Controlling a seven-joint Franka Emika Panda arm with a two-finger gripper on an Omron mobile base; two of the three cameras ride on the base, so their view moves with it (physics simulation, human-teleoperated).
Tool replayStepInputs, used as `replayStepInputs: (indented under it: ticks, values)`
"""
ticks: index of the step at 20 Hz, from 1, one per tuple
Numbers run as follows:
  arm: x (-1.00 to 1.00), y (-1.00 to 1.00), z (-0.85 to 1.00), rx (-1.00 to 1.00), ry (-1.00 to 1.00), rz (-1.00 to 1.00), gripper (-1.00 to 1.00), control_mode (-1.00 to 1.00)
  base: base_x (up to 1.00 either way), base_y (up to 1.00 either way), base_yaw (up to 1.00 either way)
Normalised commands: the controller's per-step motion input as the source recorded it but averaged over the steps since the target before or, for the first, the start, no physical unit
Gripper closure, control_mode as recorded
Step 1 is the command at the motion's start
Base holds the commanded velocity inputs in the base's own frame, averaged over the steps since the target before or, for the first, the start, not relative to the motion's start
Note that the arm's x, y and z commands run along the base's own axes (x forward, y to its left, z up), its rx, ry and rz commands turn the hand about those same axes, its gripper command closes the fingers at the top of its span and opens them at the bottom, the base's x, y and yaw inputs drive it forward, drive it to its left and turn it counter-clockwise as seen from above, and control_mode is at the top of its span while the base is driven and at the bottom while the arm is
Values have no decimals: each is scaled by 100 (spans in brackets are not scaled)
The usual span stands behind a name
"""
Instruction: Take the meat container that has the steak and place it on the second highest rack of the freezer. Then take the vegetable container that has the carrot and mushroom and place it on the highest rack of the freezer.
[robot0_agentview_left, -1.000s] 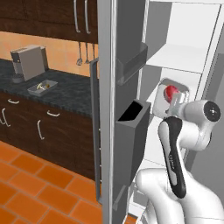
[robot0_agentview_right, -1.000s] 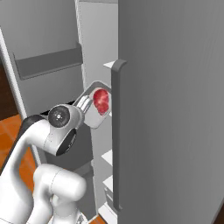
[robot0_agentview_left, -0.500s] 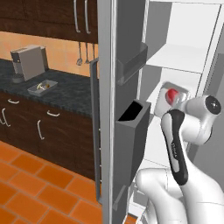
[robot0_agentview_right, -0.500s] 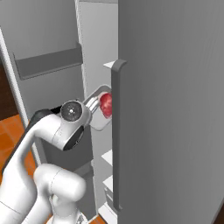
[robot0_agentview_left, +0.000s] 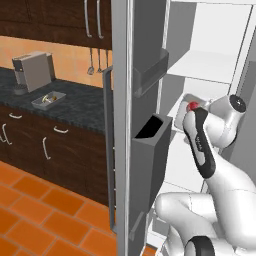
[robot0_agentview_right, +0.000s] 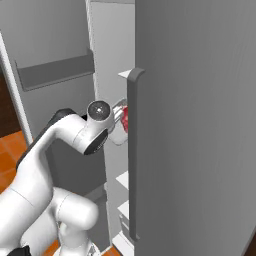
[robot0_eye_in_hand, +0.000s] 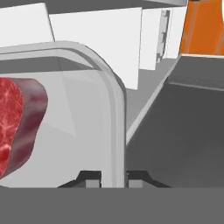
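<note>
Standing open across the middle of the left base view, the freezer (robot0_agentview_left: 150, 100) shows its grey door with bins and, upper right of the frame, its white shelves. The arm reaches into that interior carrying the meat container (robot0_eye_in_hand: 87, 109), so the first step, delivering the steak's tray to the second highest rack, looks to be in hand. In the hand view the fingers (robot0_eye_in_hand: 92, 178) sit narrow, pinching the tray's pale rim near the bottom centre, with the steak (robot0_eye_in_hand: 17, 122) lying at the left edge of the frame. The next move probably calls for levelling the tray over the shelf, lowering it until it rests, then releasing. Well apart, at the left of the left base view, the vegetable container (robot0_agentview_left: 48, 100) waits on the dark worktop (robot0_agentview_left: 80, 107) beside a grey machine (robot0_agentview_left: 34, 71). The right base view adds only a sliver of red steak (robot0_agentview_right: 124, 119) beside the near door's edge, whereas the hand view alone reveals the grip itself.
</note>
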Motion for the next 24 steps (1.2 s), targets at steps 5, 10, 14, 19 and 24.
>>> replayStepInputs:
  ticks: [5,10,14,19,24]
  values:
    - [39,-28,-13,4,1,0,100,-100,0,0,0]
    - [51,-16,-15,0,0,0,100,-100,0,0,0]
    - [51,-23,-18,0,1,0,100,-100,0,0,0]
    - [19,-37,-23,0,2,0,100,-100,0,0,0]
    - [21,-26,-21,0,5,0,100,-100,0,0,0]
